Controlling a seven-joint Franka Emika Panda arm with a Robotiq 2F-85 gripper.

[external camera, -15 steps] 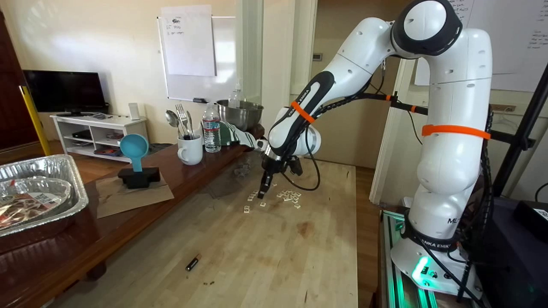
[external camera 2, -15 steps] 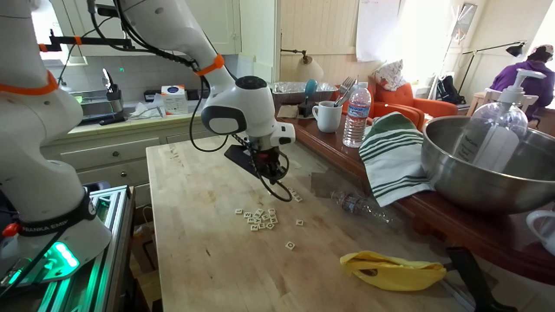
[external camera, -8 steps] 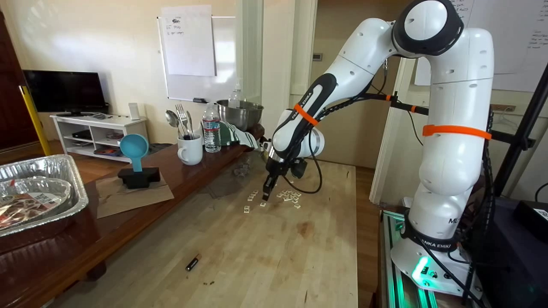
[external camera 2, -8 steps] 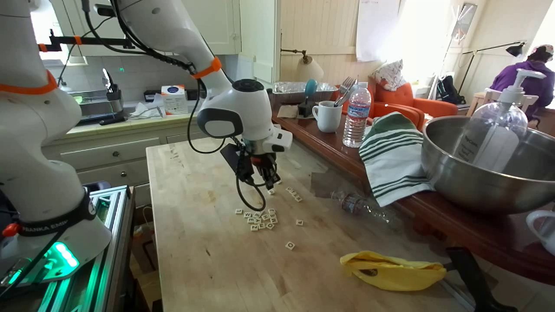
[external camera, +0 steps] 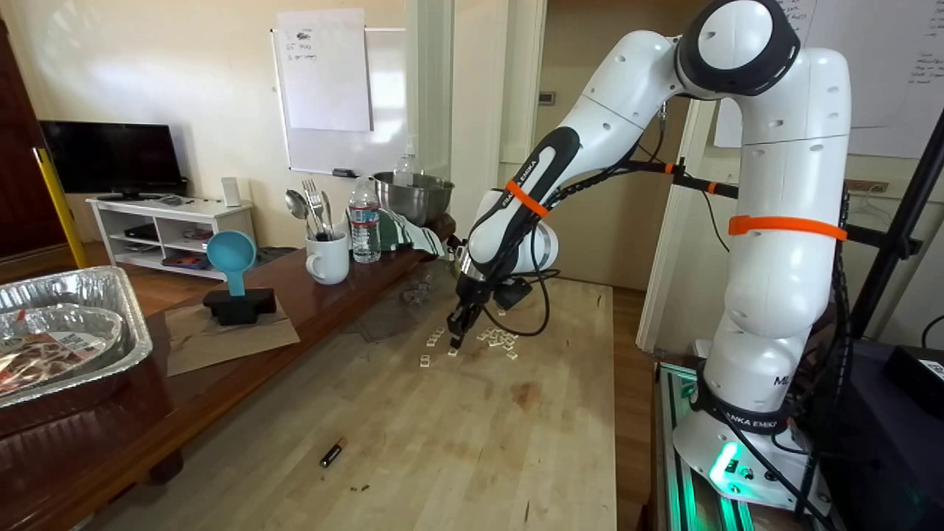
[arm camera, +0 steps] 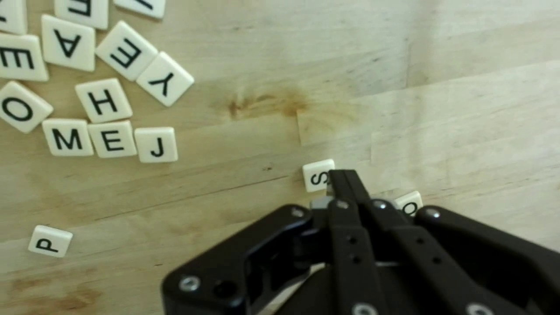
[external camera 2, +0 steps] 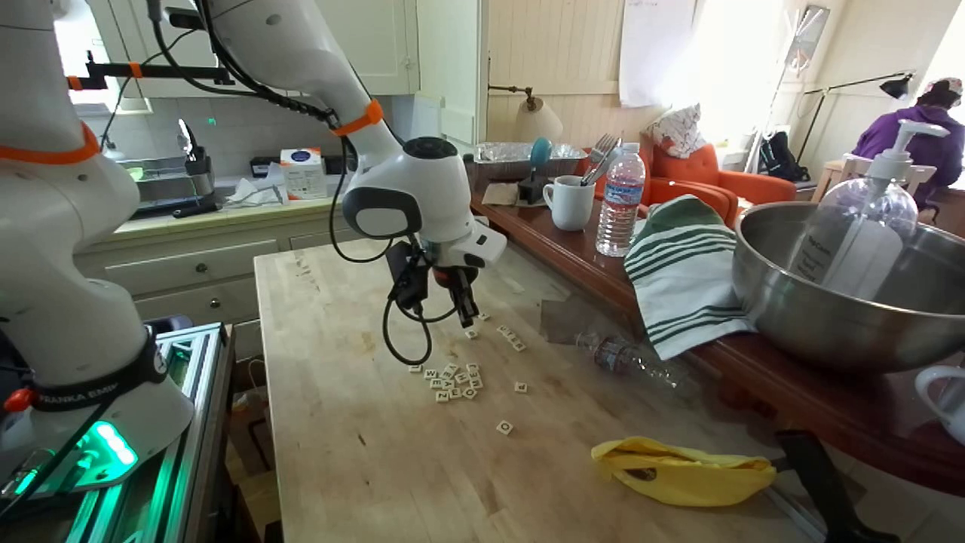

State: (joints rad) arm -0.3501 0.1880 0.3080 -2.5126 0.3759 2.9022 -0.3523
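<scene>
Turned at the wrist since a second ago, the robot arm (external camera 2: 411,192) sits almost where it was in an exterior view, and the loop of cable (external camera 2: 385,324) under it has swung from the right of the gripper (external camera 2: 468,324) to its left. The arm's upper part runs out of the frame at the top. Across the centre, the wooden table (external camera 2: 362,464) holds its place; at the right edge, the metal bowl (external camera 2: 799,324) stands as before, its right side cut off. At the lower right, a white mug (external camera 2: 948,411) is only partly in view.

Black fingertips (external camera 2: 467,314), masked by the cable earlier, now show near the centre, pointing down. The wrist view shows the gripper closed, its fingers pressed against each other.

Smallest are the letter tiles (external camera 2: 448,383), which lie where they lay, in a pile and singly. An S tile (arm camera: 315,176), just right of centre in the wrist view, is partly covered by the fingertips; whether they touch it cannot be told. To the right of the fingers, an O tile (arm camera: 410,204) is partly hidden. At the upper left the border crops the pile, leaving some letters incomplete; at lower left lies a P tile (arm camera: 50,240).
</scene>
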